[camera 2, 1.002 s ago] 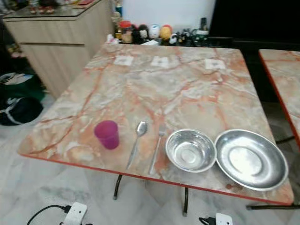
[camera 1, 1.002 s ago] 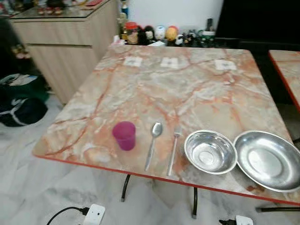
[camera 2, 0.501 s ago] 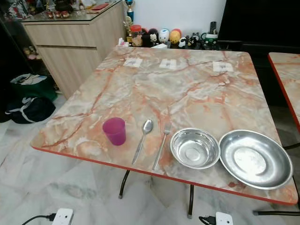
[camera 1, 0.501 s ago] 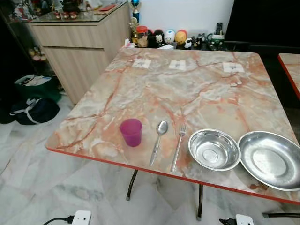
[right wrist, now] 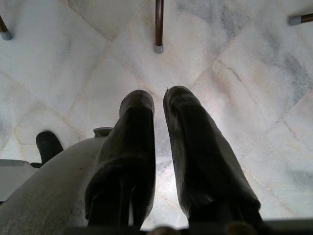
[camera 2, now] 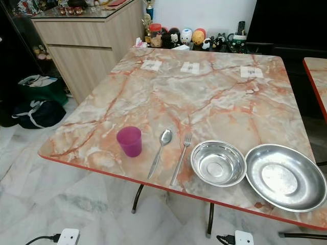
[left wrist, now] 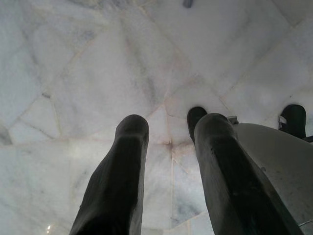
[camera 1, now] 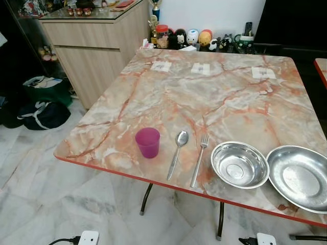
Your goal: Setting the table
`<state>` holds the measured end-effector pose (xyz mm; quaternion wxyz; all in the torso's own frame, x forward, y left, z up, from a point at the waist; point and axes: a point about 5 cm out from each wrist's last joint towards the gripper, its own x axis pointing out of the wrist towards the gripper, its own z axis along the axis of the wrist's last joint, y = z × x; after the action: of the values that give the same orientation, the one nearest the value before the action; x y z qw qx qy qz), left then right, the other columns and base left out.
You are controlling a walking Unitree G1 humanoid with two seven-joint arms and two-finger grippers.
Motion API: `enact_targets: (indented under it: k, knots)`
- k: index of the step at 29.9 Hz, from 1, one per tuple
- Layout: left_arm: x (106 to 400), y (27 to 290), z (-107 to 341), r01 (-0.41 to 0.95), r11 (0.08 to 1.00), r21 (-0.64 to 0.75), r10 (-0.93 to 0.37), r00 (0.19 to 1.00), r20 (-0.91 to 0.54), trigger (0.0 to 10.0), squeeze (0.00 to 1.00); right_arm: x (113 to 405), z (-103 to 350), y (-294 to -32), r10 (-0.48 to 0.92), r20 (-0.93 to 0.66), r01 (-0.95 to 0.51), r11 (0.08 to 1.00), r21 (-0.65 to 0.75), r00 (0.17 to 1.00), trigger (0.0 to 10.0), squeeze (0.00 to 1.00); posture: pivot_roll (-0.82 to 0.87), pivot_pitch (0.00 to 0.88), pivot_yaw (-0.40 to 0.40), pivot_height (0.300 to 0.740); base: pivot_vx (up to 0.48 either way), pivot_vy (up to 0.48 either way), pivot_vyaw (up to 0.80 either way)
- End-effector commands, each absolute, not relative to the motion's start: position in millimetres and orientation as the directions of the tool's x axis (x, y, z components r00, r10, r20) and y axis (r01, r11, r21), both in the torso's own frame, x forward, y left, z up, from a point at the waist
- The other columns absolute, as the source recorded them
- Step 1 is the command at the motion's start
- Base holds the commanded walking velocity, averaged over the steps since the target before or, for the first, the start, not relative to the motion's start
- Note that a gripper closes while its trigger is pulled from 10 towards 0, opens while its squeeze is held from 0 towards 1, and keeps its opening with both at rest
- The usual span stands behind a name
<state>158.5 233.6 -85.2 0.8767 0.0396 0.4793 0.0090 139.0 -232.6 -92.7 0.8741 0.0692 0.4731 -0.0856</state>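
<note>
Marble-patterned table (camera 1: 214, 97), red edge, with the place setting in a row along the near side: magenta cup (camera 1: 147, 142) upright at the robot's left, then spoon (camera 1: 177, 152), fork (camera 1: 199, 158), steel bowl (camera 1: 239, 164), steel plate (camera 1: 301, 177). Spoon and fork lying roughly parallel, handles toward the near edge, just beside each other but apart. Bowl and plate rims touching or nearly so — cannot tell which. Three small paper squares (camera 1: 202, 68) spaced along the far side. Row of figurines and jars (camera 1: 196, 39) past the far edge, wooden cabinet (camera 1: 97, 48) to the far left, dark bags (camera 1: 43, 112) on the marble floor (camera 1: 61, 204) beside it. White power strip (camera 1: 88, 238) on the floor by the near table leg.

Left gripper (left wrist: 167, 132) hanging over bare floor tiles, fingers clearly parted, holding nothing. Right gripper (right wrist: 159, 98) likewise over the floor, fingers close with a narrow gap, nothing between them — chair or table legs (right wrist: 159, 24) visible beyond.
</note>
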Motion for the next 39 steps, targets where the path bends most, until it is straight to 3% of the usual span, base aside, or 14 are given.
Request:
enact_targets:
  k: [1, 12, 15, 39]
  knots:
    - [152, 237, -87, 0.018, 0.997, 0.080, 0.059, 0.514, -0.856, 10.0, 0.00, 138, -93, -233, -0.088, -0.839, 0.215, 0.976, 0.035, 0.537, 10.0, 0.00, -0.15, 0.000, 0.055, 0.740, 0.000, 0.000, 0.00]
    - [152, 237, -87, 0.018, 0.997, 0.080, 0.059, 0.514, -0.856, 10.0, 0.00, 138, -93, -233, -0.088, -0.839, 0.215, 0.976, 0.035, 0.537, 10.0, 0.00, -0.15, 0.000, 0.055, 0.740, 0.000, 0.000, 0.00]
    - [145, 238, -90, -0.011, 0.997, 0.077, 0.073, 0.502, -0.862, 10.0, 0.00, 163, -86, -211, -0.022, -0.772, 0.124, 0.990, 0.074, 0.635, 10.0, 0.00, -0.11, 0.000, 0.030, 0.740, 0.000, 0.000, 0.00]
    - [137, 239, -92, -0.013, 0.997, 0.078, 0.074, 0.494, -0.866, 10.0, 0.00, 163, -86, -211, -0.023, -0.776, 0.123, 0.990, 0.070, 0.630, 10.0, 0.00, -0.10, 0.000, 0.033, 0.740, 0.000, 0.000, 0.00]
